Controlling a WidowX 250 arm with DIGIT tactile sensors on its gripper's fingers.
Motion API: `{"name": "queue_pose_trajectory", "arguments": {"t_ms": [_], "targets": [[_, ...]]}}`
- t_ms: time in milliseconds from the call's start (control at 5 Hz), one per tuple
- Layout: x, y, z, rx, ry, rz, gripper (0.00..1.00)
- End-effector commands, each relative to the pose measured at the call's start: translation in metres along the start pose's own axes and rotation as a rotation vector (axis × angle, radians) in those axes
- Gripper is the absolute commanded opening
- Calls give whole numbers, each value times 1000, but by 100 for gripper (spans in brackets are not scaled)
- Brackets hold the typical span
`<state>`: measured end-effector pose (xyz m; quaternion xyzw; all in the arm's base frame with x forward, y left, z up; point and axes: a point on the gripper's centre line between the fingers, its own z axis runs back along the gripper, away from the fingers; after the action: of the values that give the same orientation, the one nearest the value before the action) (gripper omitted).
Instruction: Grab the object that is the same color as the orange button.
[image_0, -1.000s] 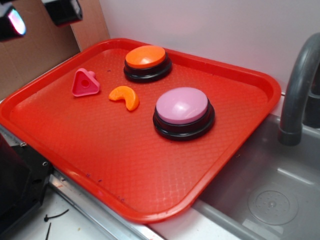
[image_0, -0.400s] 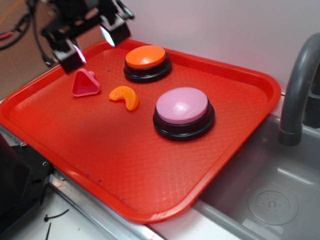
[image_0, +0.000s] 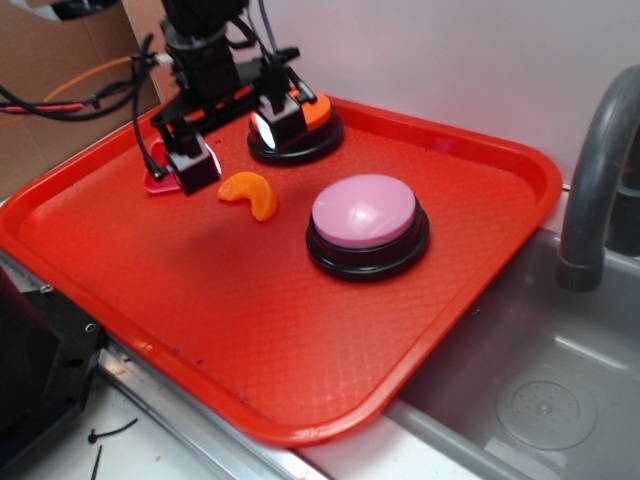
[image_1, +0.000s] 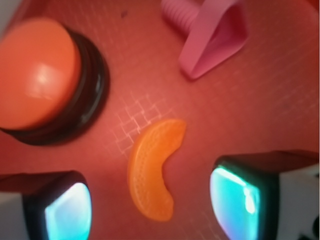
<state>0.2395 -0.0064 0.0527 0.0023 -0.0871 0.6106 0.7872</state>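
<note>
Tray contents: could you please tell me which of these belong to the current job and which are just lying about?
Belong to the job: orange crescent, orange button, open gripper above the crescent.

Lying about: pink triangular piece, pink-topped button, faucet.

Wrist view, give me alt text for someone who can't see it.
An orange crescent lies on a red tray between the open gripper fingertips, untouched. An orange button on a black base sits upper left; a pink triangular piece sits upper right.
</note>
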Motion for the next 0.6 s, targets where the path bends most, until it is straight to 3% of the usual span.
{"name": "queue_pose_trajectory", "arguments": {"t_ms": [0,400], "targets": [[2,-6,-11,-11,-2,-20,100],[0,-9,-24,22,-23,-27,98]]}}
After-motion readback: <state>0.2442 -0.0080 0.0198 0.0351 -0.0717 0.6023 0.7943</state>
